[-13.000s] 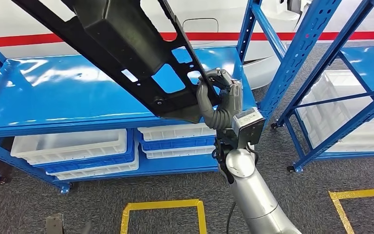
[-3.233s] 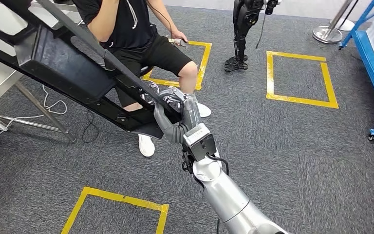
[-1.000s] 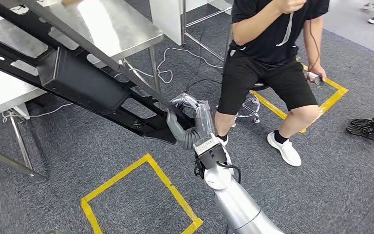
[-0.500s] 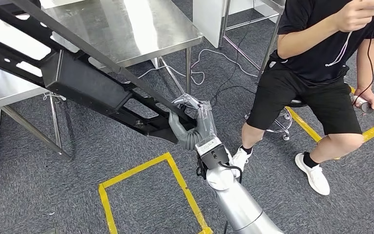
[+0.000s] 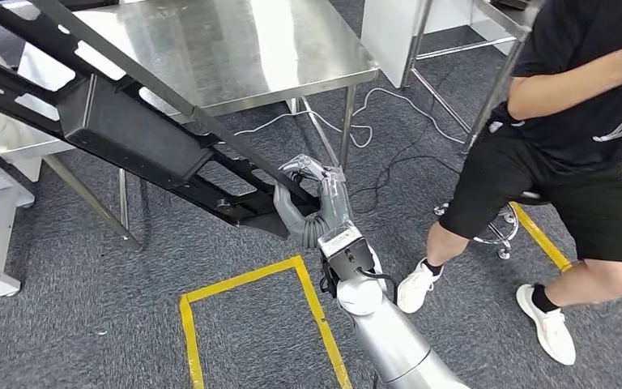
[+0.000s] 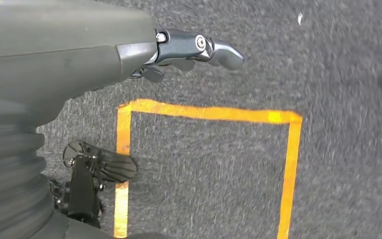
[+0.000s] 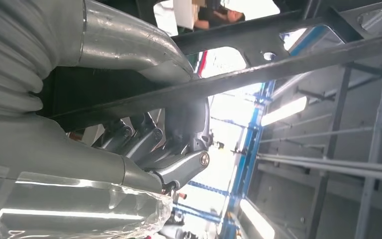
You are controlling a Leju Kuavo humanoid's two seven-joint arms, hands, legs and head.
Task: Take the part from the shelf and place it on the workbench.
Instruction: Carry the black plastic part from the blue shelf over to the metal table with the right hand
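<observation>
Right hand [image 5: 314,212] fingers [image 7: 144,144] around black part [image 5: 129,134], far end cropped; left hand [image 6: 129,52] fingers apart, holding nothing.

The part [image 5: 121,134] is matt black all over, its frame cut with open windows. The right hand [image 5: 312,207] gripping it is grey with darker fingers, on a silver arm [image 5: 389,332]. The workbench [image 5: 235,49] top is bare brushed steel, streaked with pale reflections. The carpet [image 5: 89,324] is speckled dark grey, marked with a yellow tape outline [image 5: 251,271]. A seated person [image 5: 575,121] wears a black shirt, black shorts and white shoes. The left hand [image 6: 194,47] has dark metallic fingers.
</observation>
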